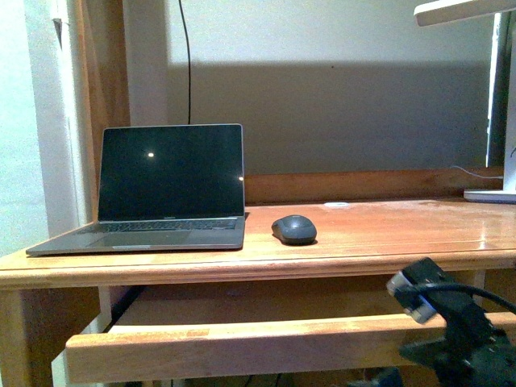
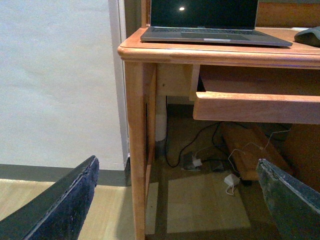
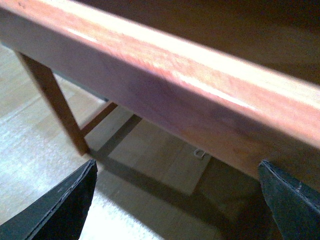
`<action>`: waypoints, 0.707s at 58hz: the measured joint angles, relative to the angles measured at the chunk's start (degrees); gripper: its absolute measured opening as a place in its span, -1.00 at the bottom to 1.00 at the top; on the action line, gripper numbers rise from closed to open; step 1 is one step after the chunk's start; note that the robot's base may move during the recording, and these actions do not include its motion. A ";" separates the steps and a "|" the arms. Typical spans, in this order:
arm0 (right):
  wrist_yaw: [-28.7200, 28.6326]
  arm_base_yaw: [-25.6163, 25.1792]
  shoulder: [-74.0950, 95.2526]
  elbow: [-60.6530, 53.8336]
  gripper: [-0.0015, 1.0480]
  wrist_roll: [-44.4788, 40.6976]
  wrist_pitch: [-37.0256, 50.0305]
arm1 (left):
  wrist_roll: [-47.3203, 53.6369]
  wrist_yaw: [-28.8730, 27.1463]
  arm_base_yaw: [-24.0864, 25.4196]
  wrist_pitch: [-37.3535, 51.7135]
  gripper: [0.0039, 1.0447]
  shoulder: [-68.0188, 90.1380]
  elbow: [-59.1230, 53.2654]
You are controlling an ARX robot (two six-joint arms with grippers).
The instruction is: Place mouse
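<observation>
Front view shows the right arm low before the wooden desk, its claw out of sight there. Both wrist views show each claw's fingers spread wide, holding nothing. Farther back, the mouse rests on the desktop just right of the open laptop.
</observation>
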 joint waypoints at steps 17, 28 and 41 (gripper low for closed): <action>10.84 7.15 8.57 13.18 0.86 1.31 -3.28 | 0.00 0.00 0.00 0.00 0.86 0.00 0.00; 18.10 10.01 13.14 19.37 0.86 4.07 -4.68 | 0.00 0.00 0.02 0.00 0.86 0.00 0.00; 21.64 11.02 13.90 20.72 0.86 7.58 -4.79 | 0.00 0.00 0.02 0.00 0.86 0.00 0.00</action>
